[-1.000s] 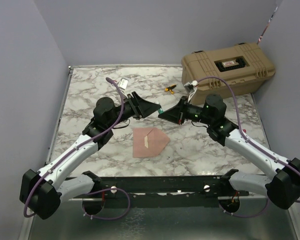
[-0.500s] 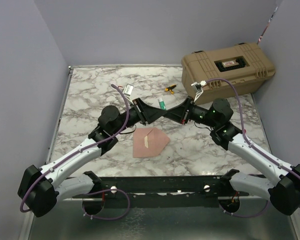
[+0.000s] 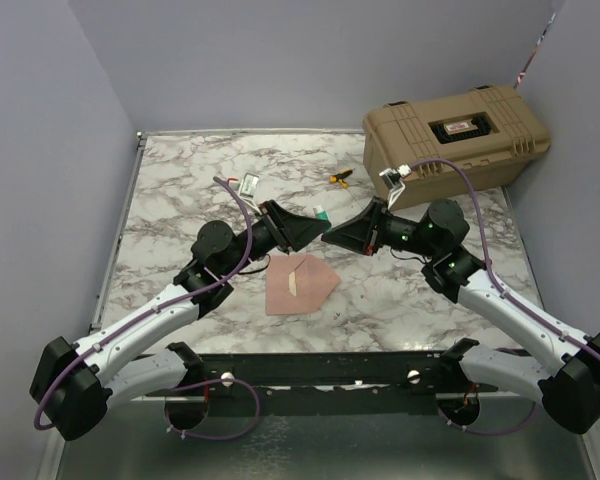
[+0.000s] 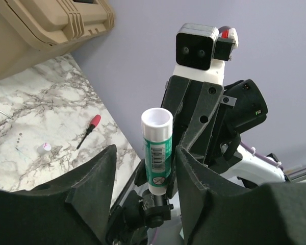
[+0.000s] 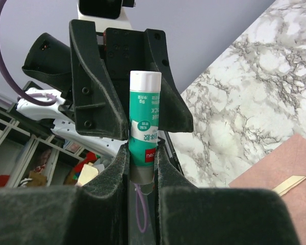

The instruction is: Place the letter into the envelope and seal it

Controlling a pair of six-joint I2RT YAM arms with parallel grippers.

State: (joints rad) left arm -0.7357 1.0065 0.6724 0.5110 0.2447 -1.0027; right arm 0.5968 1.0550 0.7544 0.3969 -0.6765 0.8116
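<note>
Envelope point(image 3: 300, 283) of salmon-tan paper, rectangular body with a pointed triangular flap, lies flat on the grey-veined marble table point(image 3: 180, 190) in the top view. Its flap is open and points toward the right arm's side, with a cream strip across its middle. I see no separate letter sheet, so I judge the letter is already inside, though I cannot confirm it. Behind the envelope the left gripper point(image 3: 312, 230) and right gripper point(image 3: 336, 238) meet tip to tip. A small white round piece lies on the marble near the red screwdriver, and since half a second ago the meeting point has shifted a little nearer the envelope. Left wrist view: a green-and-white plastic glue stick point(image 4: 157, 153) stands between my left fingers point(image 4: 86, 189), which are spread clear of it on both sides. Right wrist view: the right jaws pinch the glue stick's lower end, and the envelope's corner shows at lower right. My reading: the white piece is probably the cap, pulled off and let fall, so the glue is ready. Gluing and folding the flap remain.
</note>
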